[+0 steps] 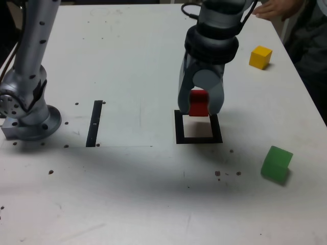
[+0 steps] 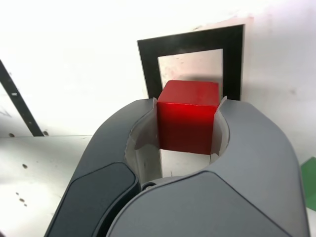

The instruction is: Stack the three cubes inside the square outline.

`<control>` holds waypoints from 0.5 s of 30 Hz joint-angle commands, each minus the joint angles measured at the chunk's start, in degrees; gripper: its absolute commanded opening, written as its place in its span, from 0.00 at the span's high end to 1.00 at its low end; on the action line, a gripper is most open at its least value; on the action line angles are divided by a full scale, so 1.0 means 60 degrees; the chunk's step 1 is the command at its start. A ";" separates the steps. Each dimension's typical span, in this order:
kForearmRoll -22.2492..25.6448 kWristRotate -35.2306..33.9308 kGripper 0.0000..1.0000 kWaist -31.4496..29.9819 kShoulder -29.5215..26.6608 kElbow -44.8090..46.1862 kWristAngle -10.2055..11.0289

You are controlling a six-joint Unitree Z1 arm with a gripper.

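The gripper [image 1: 201, 98] of a smooth gray robotic arm grips a glossy, flat-faced red cube [image 1: 199, 103] above a thick black square outline [image 1: 198, 140] on a white, dark-flecked tabletop [image 1: 117, 199]. A matte green cube [image 1: 276, 164] and a yellow cube [image 1: 260, 57] rest apart on the exterior view's right, near a person's bare hand [image 1: 276, 8] at the far edge.
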 commanded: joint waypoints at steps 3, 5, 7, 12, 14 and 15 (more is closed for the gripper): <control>-0.0223 -0.0226 0.71 0.0049 -0.0063 0.0304 -0.0146; -0.0307 -0.0268 0.71 0.0076 -0.0037 0.0399 -0.0190; -0.0398 -0.0284 0.71 0.0108 -0.0004 0.0498 -0.0242; -0.0651 -0.0276 0.71 0.0162 0.0115 0.0755 -0.0349; -0.0764 -0.0259 0.71 0.0173 0.0169 0.0845 -0.0374; -0.0814 -0.0247 0.71 0.0178 0.0198 0.0878 -0.0388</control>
